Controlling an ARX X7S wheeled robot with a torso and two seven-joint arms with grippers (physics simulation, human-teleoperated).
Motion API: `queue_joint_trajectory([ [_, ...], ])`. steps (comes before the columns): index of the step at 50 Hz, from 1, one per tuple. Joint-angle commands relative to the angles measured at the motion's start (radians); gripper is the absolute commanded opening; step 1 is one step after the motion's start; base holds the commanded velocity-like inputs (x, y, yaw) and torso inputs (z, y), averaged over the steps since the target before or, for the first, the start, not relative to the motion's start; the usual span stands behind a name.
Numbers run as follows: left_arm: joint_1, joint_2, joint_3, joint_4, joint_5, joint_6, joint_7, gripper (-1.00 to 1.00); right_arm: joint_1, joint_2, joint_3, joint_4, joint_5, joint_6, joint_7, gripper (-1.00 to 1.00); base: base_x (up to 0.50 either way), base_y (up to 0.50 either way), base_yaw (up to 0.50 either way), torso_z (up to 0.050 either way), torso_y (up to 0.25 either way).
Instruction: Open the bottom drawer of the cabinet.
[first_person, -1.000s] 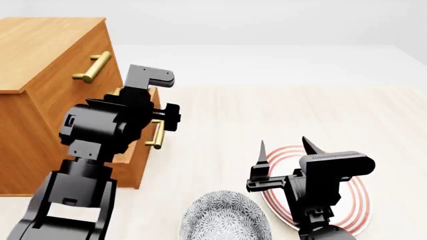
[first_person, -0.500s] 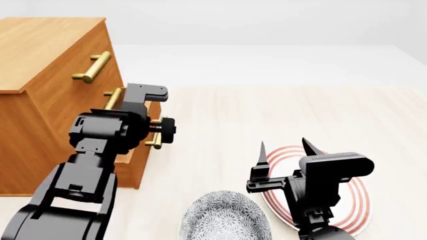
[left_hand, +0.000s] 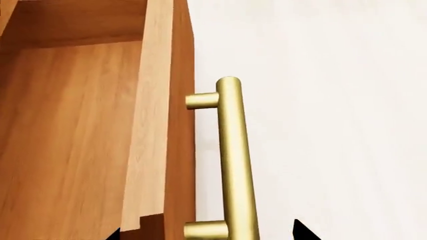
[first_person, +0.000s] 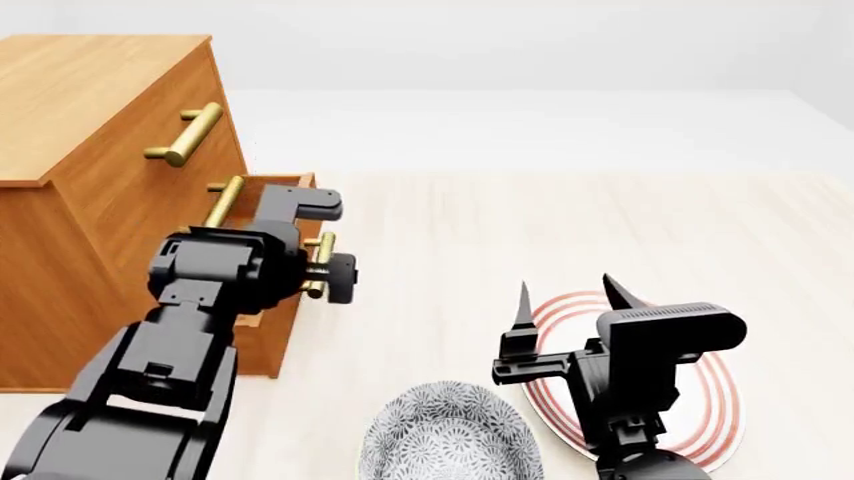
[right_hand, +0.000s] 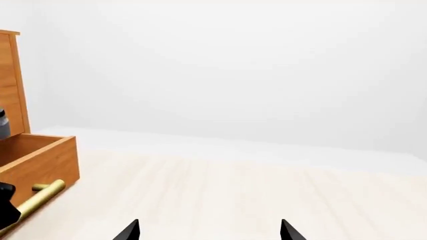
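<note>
Up close, the left wrist view shows only two black fingertips (left_hand: 301, 231) of the left gripper (first_person: 318, 268), one on each side of the brass handle (left_hand: 232, 160), with space between, so it is open and not squeezing. That view also looks down into the bottom drawer (left_hand: 80, 135), which the head view mostly hides behind the left arm. In the head view, the right gripper (first_person: 571, 296) hangs open over a red-ringed plate (first_person: 714, 400), beside a speckled bowl (first_person: 447, 435). Farther back, the bottom drawer sticks out from the cabinet (first_person: 94, 140), at its foot. The right wrist view shows the drawer's open top (right_hand: 33, 150) from the side.
</note>
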Motion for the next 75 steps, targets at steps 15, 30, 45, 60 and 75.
queue_joint_trajectory([
  [15, 0.075, -0.004, 0.019, 0.208, -0.065, -0.135, 0.06, 1.0, -0.002, 0.006, -0.01, 0.007, 0.005, -0.009, 0.008, 1.0, 0.0, 0.0, 0.0, 0.0, 0.0],
  [30, 0.106, 0.049, 0.034, 0.262, -0.121, -0.169, 0.1, 1.0, -0.003, 0.014, -0.009, -0.001, 0.014, -0.007, 0.013, 1.0, 0.0, 0.0, 0.0, 0.0, 0.0],
  [45, 0.102, 0.089, 0.108, 0.256, -0.263, -0.15, 0.116, 1.0, -0.006, 0.021, -0.006, -0.005, 0.021, -0.007, 0.02, 1.0, 0.0, 0.0, 0.0, 0.0, 0.0],
  [60, 0.121, 0.07, 0.125, 0.331, -0.36, -0.148, 0.095, 1.0, -0.011, 0.024, -0.009, 0.004, 0.023, -0.019, 0.024, 1.0, 0.0, 0.0, 0.0, 0.0, 0.001],
  [75, 0.306, -0.038, -0.212, 1.342, -0.516, -0.136, -0.354, 1.0, 0.003, 0.026, -0.019, -0.008, 0.026, -0.006, 0.033, 1.0, 0.0, 0.0, 0.0, 0.001, 0.001],
])
